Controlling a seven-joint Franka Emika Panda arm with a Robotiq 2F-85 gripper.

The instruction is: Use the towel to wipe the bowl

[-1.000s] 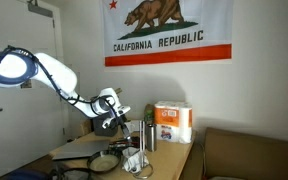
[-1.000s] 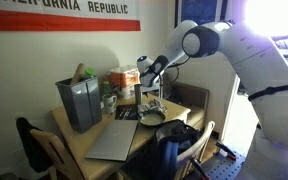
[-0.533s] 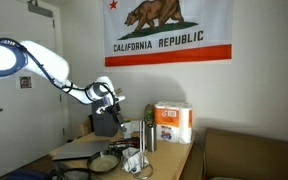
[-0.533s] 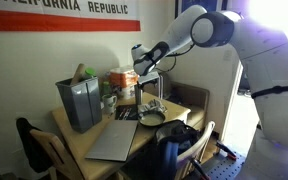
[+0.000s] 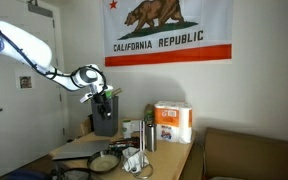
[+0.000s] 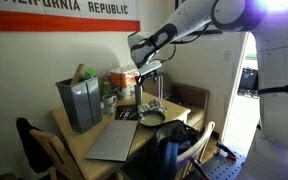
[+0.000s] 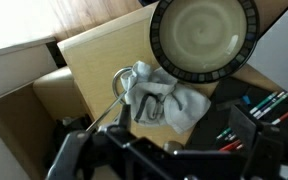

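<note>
While your gripper (image 5: 100, 97) hangs high over the table (image 7: 89, 60), with open air on every side, its fingers are spread wide. Well below it lie one crumpled towel (image 7: 162, 97) and one bowl (image 7: 204, 35), the towel touching the bowl's rim. Bare wood runs from the towel to the table's near edge.

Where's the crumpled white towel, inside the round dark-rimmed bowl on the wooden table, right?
Not inside. The crumpled white towel lies beside the round dark-rimmed bowl, on the wooden table. The wrist view shows the bowl with nothing in it.
</note>
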